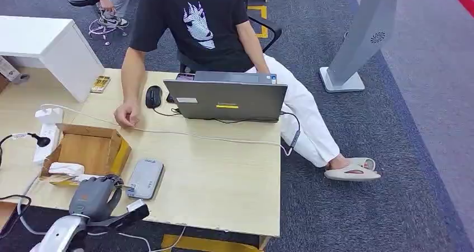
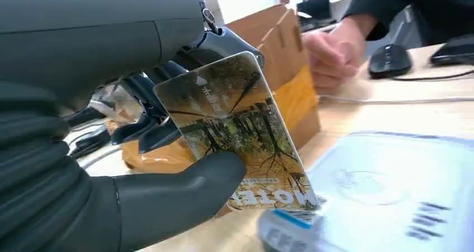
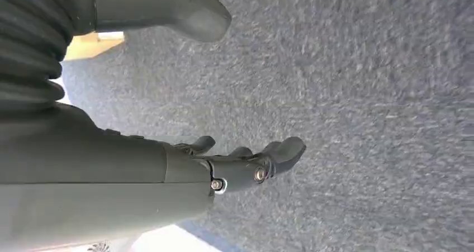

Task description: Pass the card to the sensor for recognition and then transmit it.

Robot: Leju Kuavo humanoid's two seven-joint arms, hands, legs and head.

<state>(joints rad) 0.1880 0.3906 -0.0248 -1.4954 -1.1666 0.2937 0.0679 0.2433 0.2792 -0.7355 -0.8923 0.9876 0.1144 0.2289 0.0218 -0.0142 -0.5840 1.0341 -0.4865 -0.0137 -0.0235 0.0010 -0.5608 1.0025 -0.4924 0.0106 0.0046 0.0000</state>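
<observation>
I've got the card (image 2: 240, 134) pinched in my left robot hand (image 1: 96, 196) at the counter's (image 1: 223, 174) near left corner — autumn-tree print, white arrow, upside-down lettering I can't fully read — just over the grey sensor (image 1: 145, 177). Right robot hand (image 3: 246, 165) hangs above carpet, fingers apart, holding nothing.
</observation>
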